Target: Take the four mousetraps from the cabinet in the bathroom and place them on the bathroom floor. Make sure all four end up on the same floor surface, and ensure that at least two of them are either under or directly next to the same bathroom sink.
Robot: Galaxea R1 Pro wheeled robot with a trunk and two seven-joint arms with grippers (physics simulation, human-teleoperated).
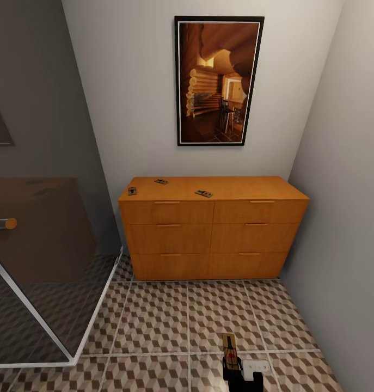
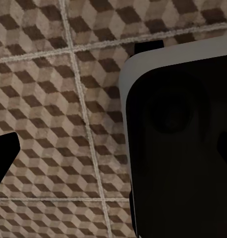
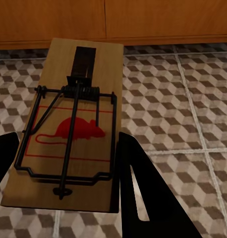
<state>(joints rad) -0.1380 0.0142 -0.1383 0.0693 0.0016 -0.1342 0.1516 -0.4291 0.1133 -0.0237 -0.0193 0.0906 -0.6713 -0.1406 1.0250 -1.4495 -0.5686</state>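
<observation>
The orange-brown cabinet (image 1: 214,234) stands against the back wall with all six drawers closed. Three mousetraps lie on its flat top: one at the back left (image 1: 161,181), one near the left edge (image 1: 132,191), one toward the middle front (image 1: 203,193). My right gripper (image 1: 233,369) is well above the bathroom floor (image 1: 154,321), shut on another mousetrap (image 3: 69,134), a tan board with dark wire and a red mouse print. The same trap shows in the head view (image 1: 229,348). In the left wrist view one dark fingertip (image 2: 4,156) hangs over the cube-patterned tiles (image 2: 59,99).
A glass shower enclosure (image 1: 45,261) with a white frame takes the left side. A grey wall (image 1: 344,245) closes the right. A framed picture (image 1: 219,81) hangs above the cabinet. Part of the robot's black, white-rimmed body (image 2: 178,144) blocks much of the left wrist view.
</observation>
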